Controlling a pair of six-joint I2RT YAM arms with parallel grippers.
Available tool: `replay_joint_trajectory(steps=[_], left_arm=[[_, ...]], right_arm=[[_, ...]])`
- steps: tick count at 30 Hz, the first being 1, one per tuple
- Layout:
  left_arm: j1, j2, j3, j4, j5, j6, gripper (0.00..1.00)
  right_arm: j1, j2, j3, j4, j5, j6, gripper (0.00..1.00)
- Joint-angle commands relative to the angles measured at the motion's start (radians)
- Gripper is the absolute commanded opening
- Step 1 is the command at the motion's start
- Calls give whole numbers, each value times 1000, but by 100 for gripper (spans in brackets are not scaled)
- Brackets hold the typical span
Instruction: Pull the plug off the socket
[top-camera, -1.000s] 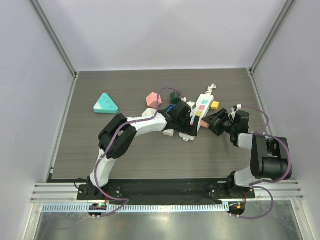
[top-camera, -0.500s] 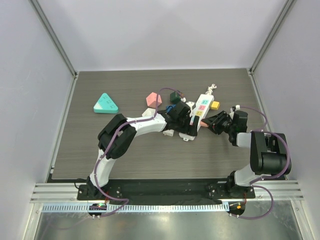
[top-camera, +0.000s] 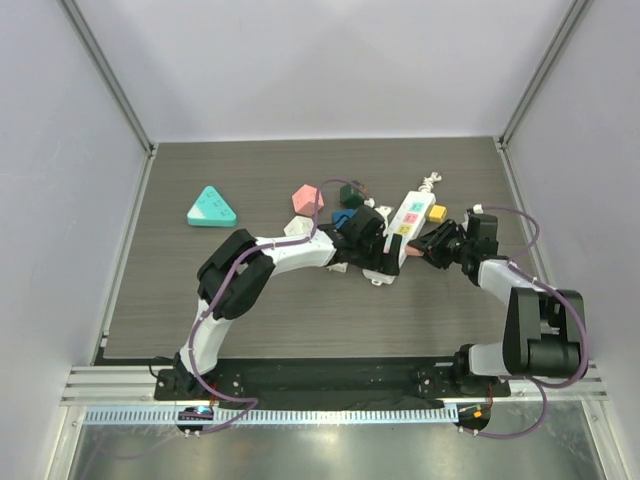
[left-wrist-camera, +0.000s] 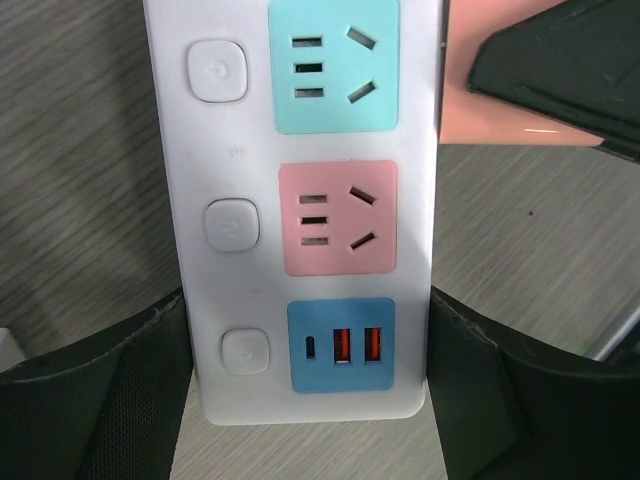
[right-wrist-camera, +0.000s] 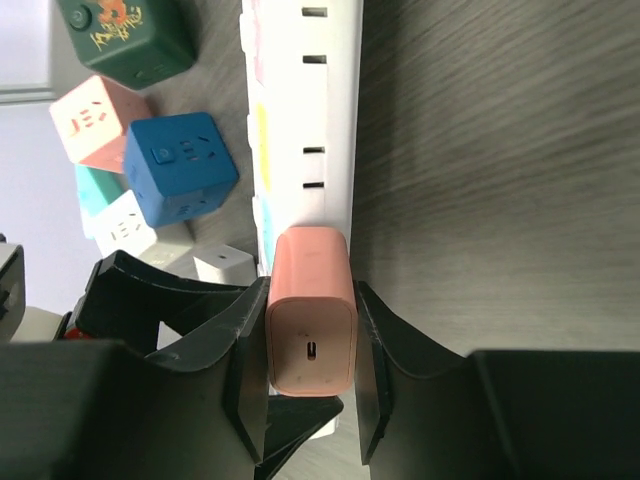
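A white power strip (top-camera: 410, 212) lies on the table, right of centre. A pink plug (top-camera: 410, 249) sits in the strip's side near its near end. My right gripper (top-camera: 420, 246) is shut on the pink plug (right-wrist-camera: 311, 308), one finger on each flank. The strip's side (right-wrist-camera: 305, 130) runs away above it. My left gripper (top-camera: 383, 256) is shut on the strip's near end (left-wrist-camera: 310, 200), its fingers (left-wrist-camera: 110, 400) pressed against both long edges. The pink plug (left-wrist-camera: 480, 110) shows at the upper right of the left wrist view.
Several small cubes lie left of the strip: dark green (right-wrist-camera: 125, 35), pink (right-wrist-camera: 95, 120), blue (right-wrist-camera: 180, 165), white (right-wrist-camera: 225, 265). A yellow cube (top-camera: 437, 212) lies right of the strip. A teal triangle (top-camera: 211, 208) lies at the far left.
My right gripper has moved in to the strip's side and closed on the pink plug. The strip and yellow cube have shifted slightly right. The left gripper still holds the strip's end.
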Motion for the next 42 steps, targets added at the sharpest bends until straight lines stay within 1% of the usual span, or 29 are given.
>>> replay_joint_trajectory(steps=[1, 3, 4, 5, 6, 7, 8, 10, 12, 16, 17, 18, 19, 20, 21, 23, 24, 27, 30, 35, 42], left_arm=[[20, 59, -36, -96, -51, -25, 0], [20, 64, -29, -102, -42, -23, 0], [20, 67, -24, -107, -42, -22, 0], [20, 67, -23, -107, -41, -22, 0], [18, 65, -21, -107, -37, -23, 0], [20, 67, -21, -106, -33, -25, 0], [20, 62, -21, -104, -31, -26, 0], [20, 59, -21, -105, -28, -31, 0], [18, 54, -20, -104, -27, -34, 0], [20, 74, 16, -112, -2, -39, 0], [20, 79, 25, -112, 8, -37, 0], [18, 86, 36, -118, 16, -37, 0], [18, 97, 51, -122, 18, -42, 2], [17, 105, 59, -127, 16, -43, 6], [18, 106, 63, -135, 4, -45, 16], [14, 99, 56, -145, -8, -48, 34], [14, 94, 53, -142, -17, -43, 47], [2, 67, 39, -139, -59, -29, 59], [3, 54, 37, -138, -51, -25, 65], [3, 33, 31, -107, -1, -25, 74], [3, 18, 45, -102, 30, -38, 81]], right_arm=[[-2, -120, 90, -228, 134, -158, 1], [-8, -139, 86, -229, 80, -133, 1], [-13, -133, 62, -196, 34, -109, 1], [-16, -123, 43, -150, -25, -69, 1], [-16, -96, 20, -20, -114, -28, 1], [-15, -76, -3, 16, -141, 29, 1], [-15, -65, -5, 34, -148, 34, 1], [-16, -63, -2, 24, -129, 8, 1], [-16, -82, 12, -45, -100, -29, 1], [-15, -190, 79, -223, 29, -107, 1], [-16, -206, 93, -301, 116, -148, 1], [-16, -218, 106, -335, 155, -165, 1], [-16, -243, 124, -361, 231, -182, 1], [-16, -247, 136, -413, 265, -205, 1], [-16, -252, 146, -438, 299, -216, 1], [-16, -252, 173, -484, 344, -231, 1], [-16, -254, 179, -493, 347, -239, 1], [-16, -261, 195, -501, 339, -239, 1], [-16, -258, 210, -502, 330, -234, 1], [-15, -267, 222, -513, 324, -233, 1], [-16, -290, 228, -525, 327, -236, 1]])
